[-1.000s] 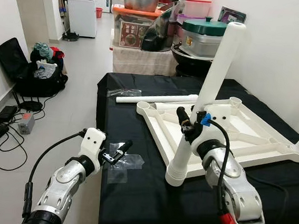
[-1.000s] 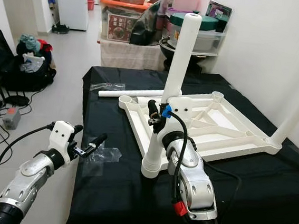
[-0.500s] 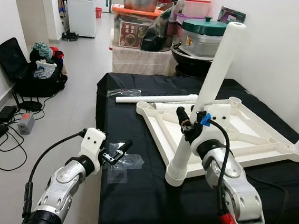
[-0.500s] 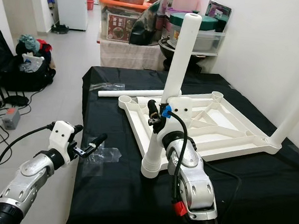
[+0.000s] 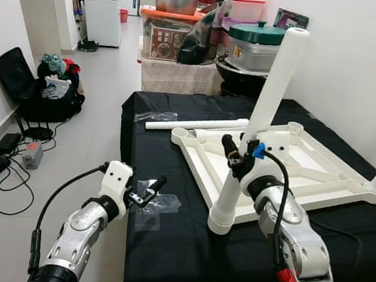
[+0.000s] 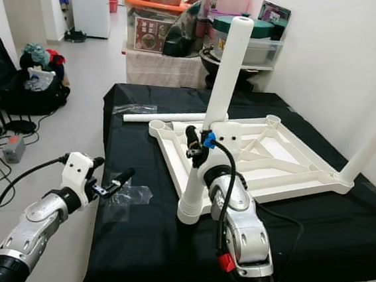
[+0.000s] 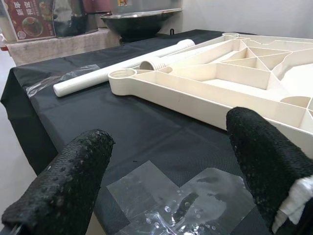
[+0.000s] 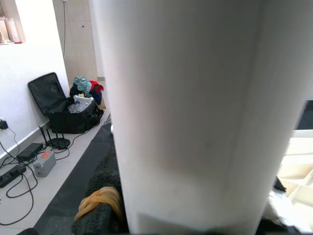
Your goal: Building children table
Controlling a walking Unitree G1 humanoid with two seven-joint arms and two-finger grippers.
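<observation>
Right gripper [image 5: 237,160] clamps table leg [image 5: 259,124].

Nothing has visibly moved; both pincers hold position.

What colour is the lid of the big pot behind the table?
Dark green lid, clearest in the left eye view.

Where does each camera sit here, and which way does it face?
Left and right eye views: on the head, looking forward and down at the black table; both silver arms show.
Left wrist view: along the open left gripper, towards the tabletop frame and a lying leg.
Right wrist view: pressed against the white leg held by the right gripper.
Shared: the eye views and left wrist view all show that frame.
</observation>
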